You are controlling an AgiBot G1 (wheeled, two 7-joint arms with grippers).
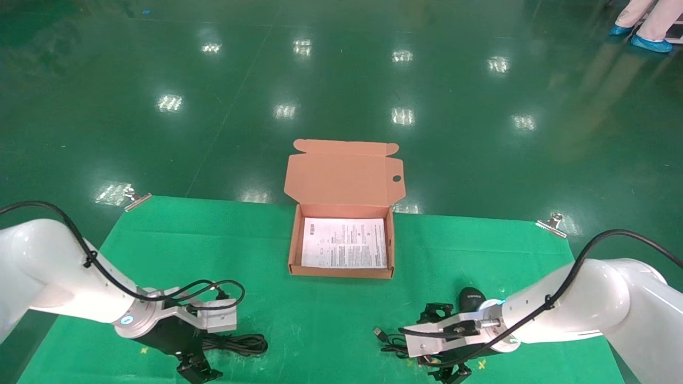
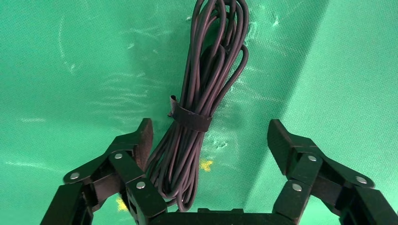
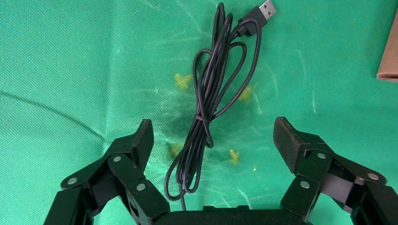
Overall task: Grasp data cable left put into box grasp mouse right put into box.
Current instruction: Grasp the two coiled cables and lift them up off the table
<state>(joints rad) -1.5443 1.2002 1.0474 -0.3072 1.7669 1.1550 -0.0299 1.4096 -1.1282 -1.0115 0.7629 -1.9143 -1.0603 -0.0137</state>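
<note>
The open cardboard box [image 1: 341, 273] sits at the mat's middle with a white printed sheet [image 1: 344, 242] inside and its lid [image 1: 344, 173] standing up behind. The data cable [image 1: 240, 344], a strapped black bundle [image 2: 197, 108], lies on the mat at front left. My left gripper [image 1: 195, 368] hangs over it, open [image 2: 211, 133], with the bundle's end between the jaws near one finger. The black mouse [image 1: 470, 297] lies at front right. My right gripper [image 1: 443, 341] is open [image 3: 213, 133] over the mouse's thin cord [image 3: 211, 108] and its USB plug [image 3: 263, 10]; that view hides the mouse.
The green mat [image 1: 331, 314] covers the table, clipped at its far corners [image 1: 552, 223]. A box corner [image 3: 389, 51] shows in the right wrist view. Small yellow marks [image 3: 234, 154] dot the mat. Beyond lies shiny green floor.
</note>
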